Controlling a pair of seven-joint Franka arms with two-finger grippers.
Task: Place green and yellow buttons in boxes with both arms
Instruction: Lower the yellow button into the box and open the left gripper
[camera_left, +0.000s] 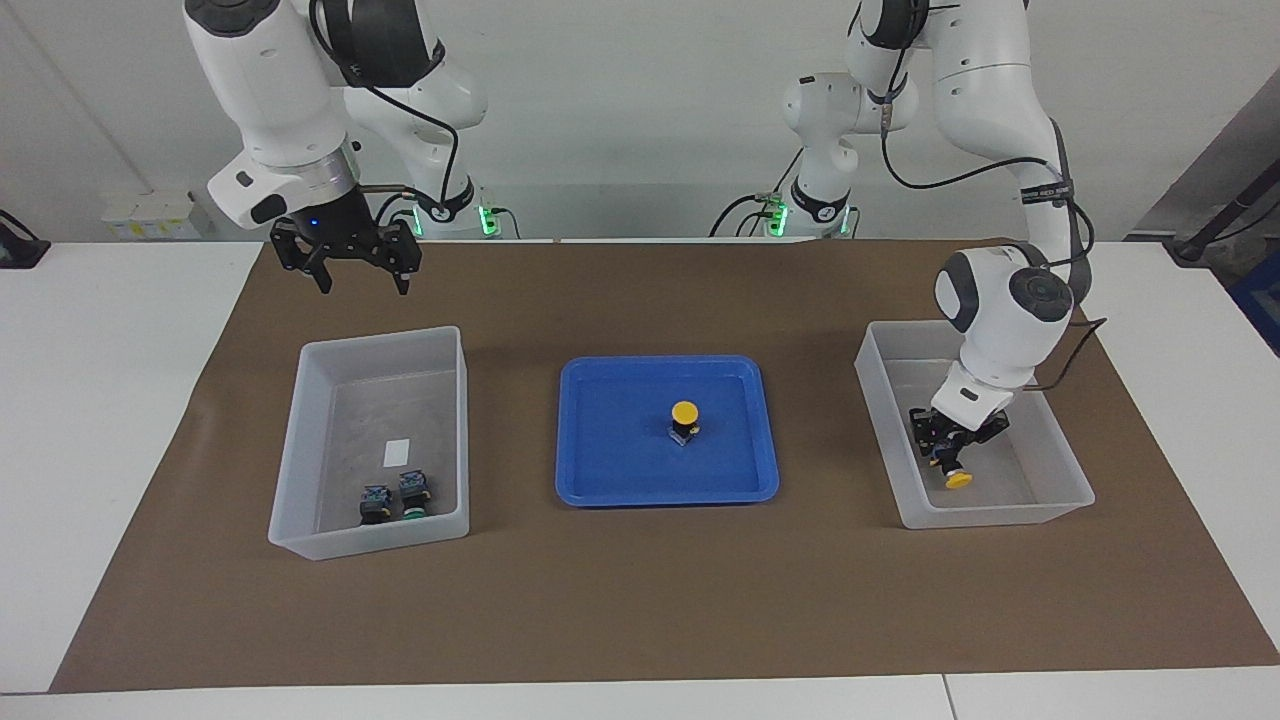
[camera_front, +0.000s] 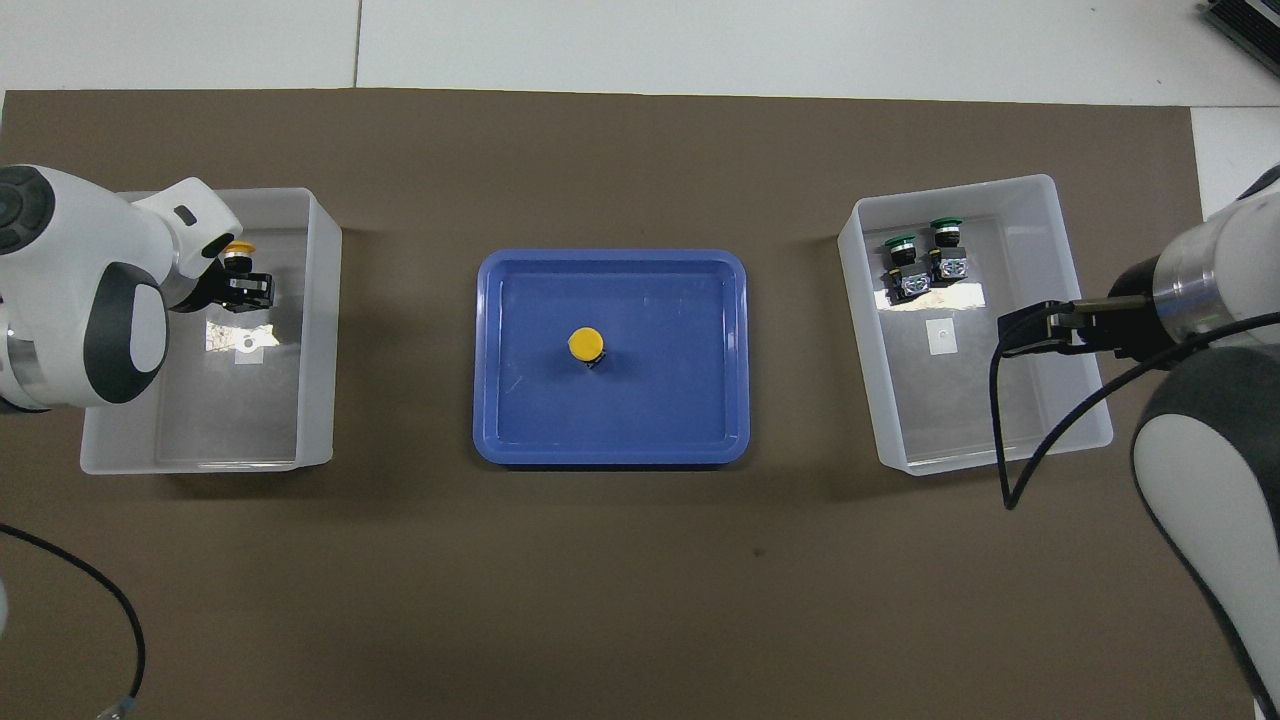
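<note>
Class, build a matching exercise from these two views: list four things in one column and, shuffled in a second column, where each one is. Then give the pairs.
Things
1. green buttons
2. loose yellow button
3. left gripper
4. right gripper

Places
A. in the blue tray
B. raised above the mat, near the right arm's box
C. in the right arm's box
D. down inside the left arm's box, with a yellow button

Pairs: 1-C, 2-A, 3-D, 4-B

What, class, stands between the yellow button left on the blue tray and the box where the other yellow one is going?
Nothing visible. The yellow button stands alone in the blue tray; only the tray's low rim and bare brown mat separate it from the box, where the left gripper holds the other yellow button.
</note>
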